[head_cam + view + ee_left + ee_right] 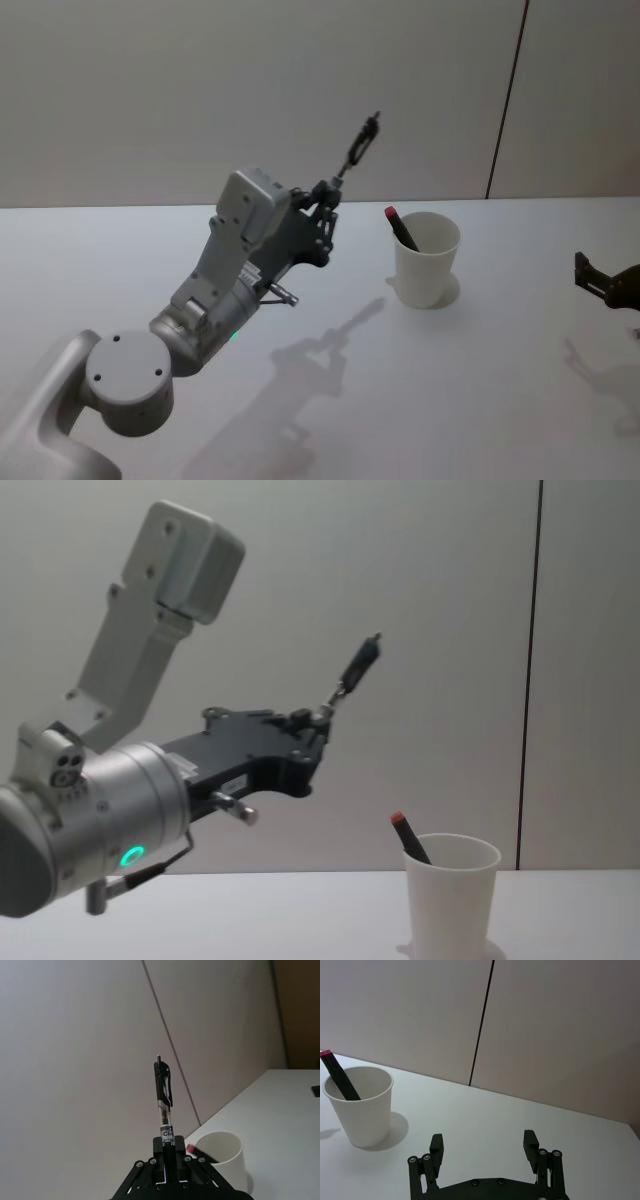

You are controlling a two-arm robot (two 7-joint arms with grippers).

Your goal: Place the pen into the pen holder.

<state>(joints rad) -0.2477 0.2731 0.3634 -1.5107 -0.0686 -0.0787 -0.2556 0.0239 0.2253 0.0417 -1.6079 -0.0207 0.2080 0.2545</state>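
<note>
— Where is the left tool hovering?

— Above the counter, clenching one black click pen by its lower end; the pen's long axis is tilting up toward the pen holder, which is standing lower, to this tool's right.

— Counts?

— One cup, holding one red-tipped stick; the right tool is idling released near the counter's right edge, seemingly farther off.

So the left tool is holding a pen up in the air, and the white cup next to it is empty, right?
Not empty. The head view shows a black stick with a red end already leaning inside the pen holder. The rest is right: the left tool grips the pen, raised in the air beside it.
</note>
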